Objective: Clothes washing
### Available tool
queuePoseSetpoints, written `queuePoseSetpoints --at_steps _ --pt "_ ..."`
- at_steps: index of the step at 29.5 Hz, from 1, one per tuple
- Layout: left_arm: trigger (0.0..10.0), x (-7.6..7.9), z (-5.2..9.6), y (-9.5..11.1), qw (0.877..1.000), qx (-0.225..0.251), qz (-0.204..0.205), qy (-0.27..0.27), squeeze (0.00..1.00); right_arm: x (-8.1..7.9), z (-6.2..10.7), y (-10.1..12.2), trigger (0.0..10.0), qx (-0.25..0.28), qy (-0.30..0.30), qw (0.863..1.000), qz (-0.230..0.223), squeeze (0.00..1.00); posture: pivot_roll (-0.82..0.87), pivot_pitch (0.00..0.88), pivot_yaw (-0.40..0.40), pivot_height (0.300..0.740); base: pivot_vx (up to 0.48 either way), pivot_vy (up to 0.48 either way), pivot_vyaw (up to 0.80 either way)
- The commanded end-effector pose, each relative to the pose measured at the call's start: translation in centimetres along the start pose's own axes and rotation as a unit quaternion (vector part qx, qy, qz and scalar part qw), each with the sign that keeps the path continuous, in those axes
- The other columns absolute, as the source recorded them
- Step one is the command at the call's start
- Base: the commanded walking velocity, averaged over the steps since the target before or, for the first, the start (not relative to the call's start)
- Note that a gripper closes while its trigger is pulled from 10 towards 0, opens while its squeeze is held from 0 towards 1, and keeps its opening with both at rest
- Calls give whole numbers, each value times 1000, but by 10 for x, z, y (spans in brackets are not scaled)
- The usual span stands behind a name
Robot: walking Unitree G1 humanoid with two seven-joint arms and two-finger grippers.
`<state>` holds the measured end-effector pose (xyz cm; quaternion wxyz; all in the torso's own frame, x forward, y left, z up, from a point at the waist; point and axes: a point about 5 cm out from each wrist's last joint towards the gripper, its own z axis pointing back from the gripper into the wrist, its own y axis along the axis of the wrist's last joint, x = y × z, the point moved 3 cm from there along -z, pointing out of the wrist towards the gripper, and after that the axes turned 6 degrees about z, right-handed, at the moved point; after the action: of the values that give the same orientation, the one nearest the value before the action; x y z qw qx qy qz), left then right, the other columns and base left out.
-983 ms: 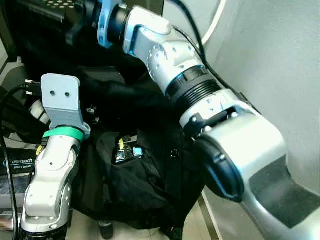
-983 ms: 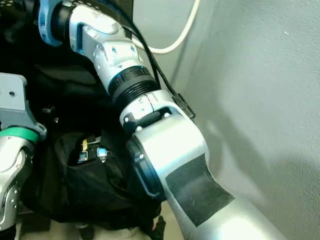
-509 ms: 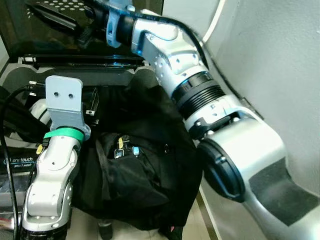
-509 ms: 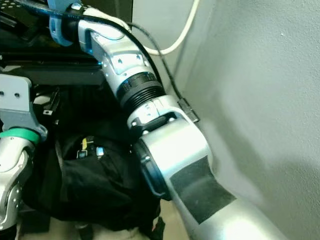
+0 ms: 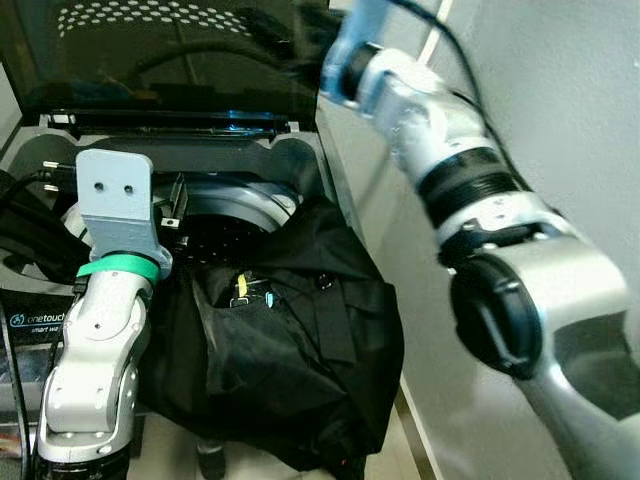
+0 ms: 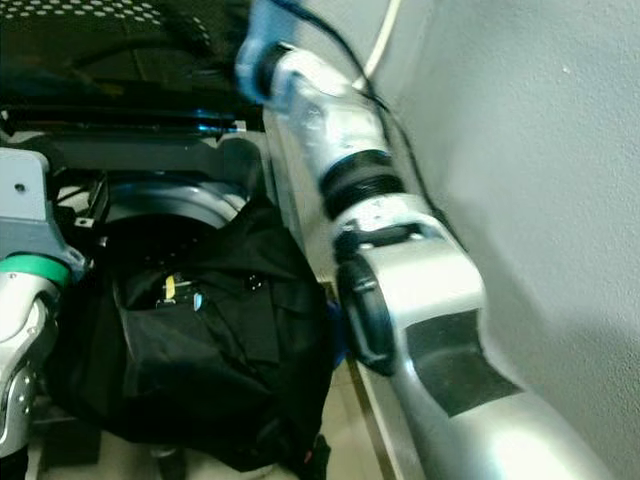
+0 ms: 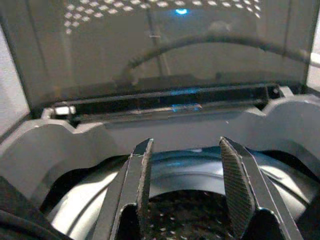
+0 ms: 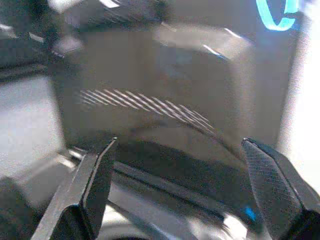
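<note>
Below the left pincer (image 7: 182, 187) — fingers apart, empty — black clothing (image 5: 290, 360) draped over the washer drum's (image 7: 150, 210) rim; it could slide to the floor.

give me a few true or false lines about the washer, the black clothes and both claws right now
1. The washer lid is raised. True.
2. The black clothes lie fully inside the drum. False: they hang over the washer's front right edge, mostly outside the drum.
3. The left claw is open with nothing between its fingers. True.
4. The right claw is clamped on the black clothes. False: its fingers are spread wide and hold nothing, facing the lid.
5. The left claw points at the drum opening. True.
</note>
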<state>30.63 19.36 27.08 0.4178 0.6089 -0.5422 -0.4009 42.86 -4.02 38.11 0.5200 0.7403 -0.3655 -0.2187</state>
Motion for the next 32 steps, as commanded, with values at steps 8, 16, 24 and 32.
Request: queuePoseSetpoints --at_steps 8,16,24,32 --pt "10000 -2 26 20 992 3 -23 -125 0 24 67 -50 10000 -48 64 996 44 216 166 43 -33 740 0 0 0" --pt "10000 -11 60 44 980 34 12 -198 0 11 106 -58 10000 -51 153 985 54 1000 174 53 -40 740 0 0 0" --pt "10000 -23 87 37 965 -28 -29 -260 0 7 155 -89 10000 -195 289 927 136 1000 195 51 -72 740 0 0 0" --pt "10000 -19 97 37 961 -44 -10 -274 0 -5 194 -99 10000 -277 397 867 115 1000 195 50 -85 740 0 0 0"
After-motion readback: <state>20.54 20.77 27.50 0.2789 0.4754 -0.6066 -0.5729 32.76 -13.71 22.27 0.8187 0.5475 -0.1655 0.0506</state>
